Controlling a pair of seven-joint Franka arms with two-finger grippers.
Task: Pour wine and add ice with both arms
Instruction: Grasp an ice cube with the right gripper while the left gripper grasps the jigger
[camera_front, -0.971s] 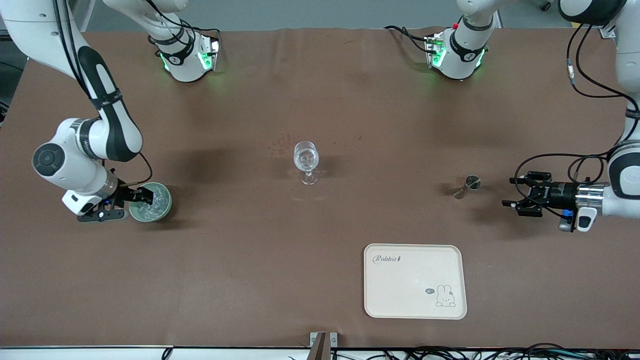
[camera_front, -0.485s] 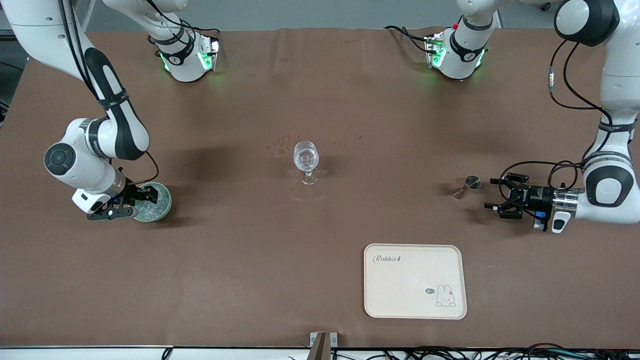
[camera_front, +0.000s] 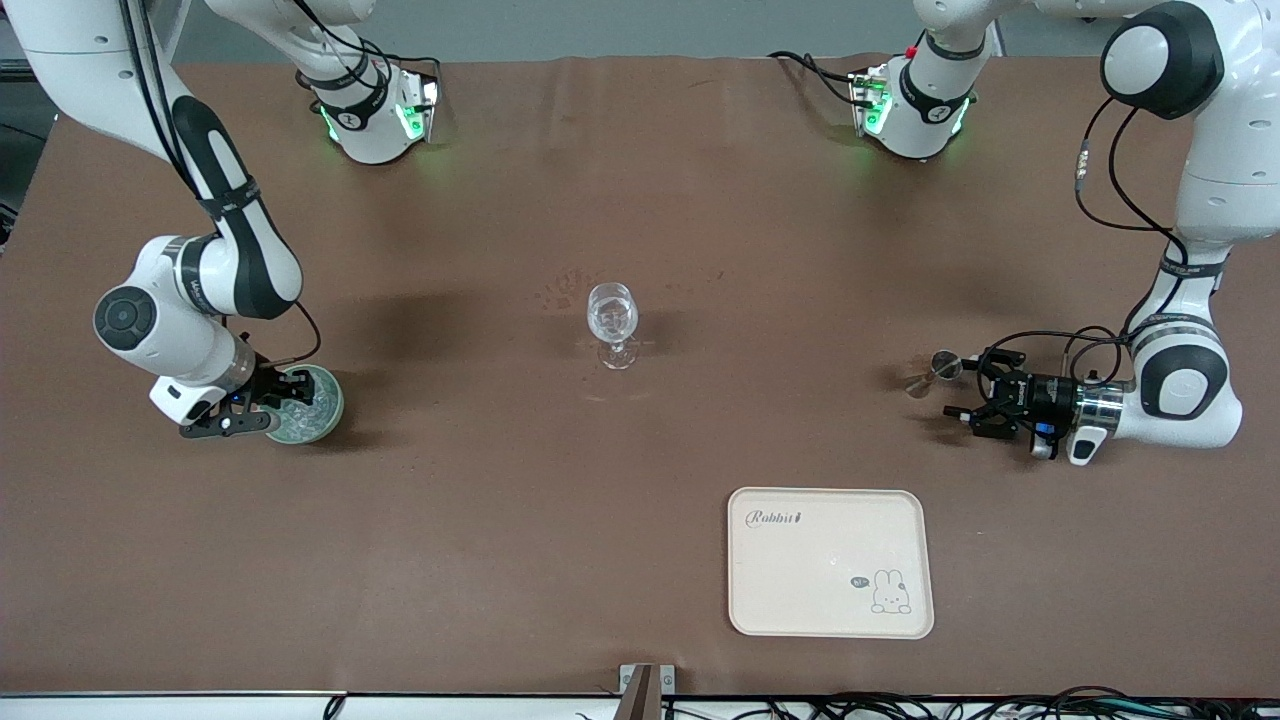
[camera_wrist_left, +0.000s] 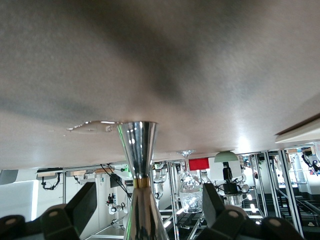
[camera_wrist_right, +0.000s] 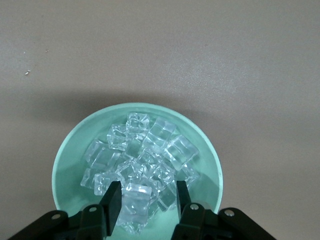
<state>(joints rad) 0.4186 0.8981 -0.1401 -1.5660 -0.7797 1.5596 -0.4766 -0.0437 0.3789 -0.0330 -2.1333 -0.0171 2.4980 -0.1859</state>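
A brown table (camera_front: 640, 520) with two white robot arms. The right gripper (camera_wrist_right: 145, 202) is lowered into a pale green bowl (camera_wrist_right: 65, 165) at the right arm's end of the table. The bowl is heaped with clear ice (camera_wrist_right: 150, 145). The gripper's fingers (camera_wrist_right: 114, 200) stand on either side of one ice cube (camera_wrist_right: 136, 197), narrowed close to it; whether they press on it cannot be told.

The left gripper (camera_front: 968, 392) lies low and level at the left arm's end, its jaws wide apart, just beside a small steel jigger (camera_front: 935, 370) that stands upright. In the left wrist view the jigger (camera_wrist_left: 137, 150) sits between the spread fingers (camera_wrist_left: 75, 207), untouched.

A wine glass (camera_front: 612, 322) stands upright mid-table, between bowl and jigger. A cream tray (camera_front: 830, 600) with a rabbit drawing lies nearer the front camera than the jigger.
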